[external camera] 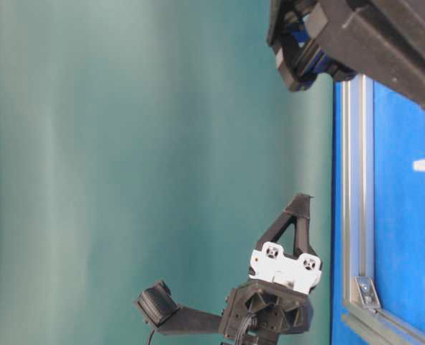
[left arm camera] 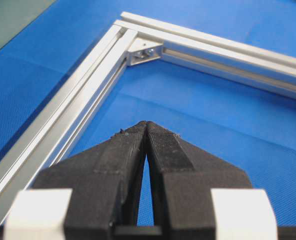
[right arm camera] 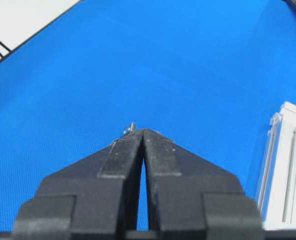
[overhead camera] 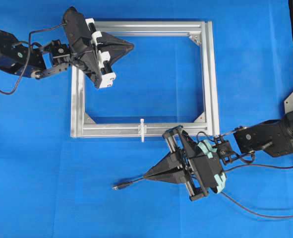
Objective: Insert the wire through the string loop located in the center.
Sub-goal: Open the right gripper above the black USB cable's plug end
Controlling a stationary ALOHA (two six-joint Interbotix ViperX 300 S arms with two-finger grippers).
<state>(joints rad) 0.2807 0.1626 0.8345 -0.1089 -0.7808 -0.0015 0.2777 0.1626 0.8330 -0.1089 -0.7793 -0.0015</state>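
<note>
Hovering closed, both hands (overhead camera: 131, 46) (overhead camera: 147, 175) point inward.

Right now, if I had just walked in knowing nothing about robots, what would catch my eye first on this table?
Probably the silver frame, a bright rectangle on the blue mat. Two black robot arms flank it: the left gripper pokes over its upper bar, fingers pinched together, and the right gripper sits below the frame. A thin black wire trails from that tip, and a tiny white string loop sits on the lower bar.
</note>
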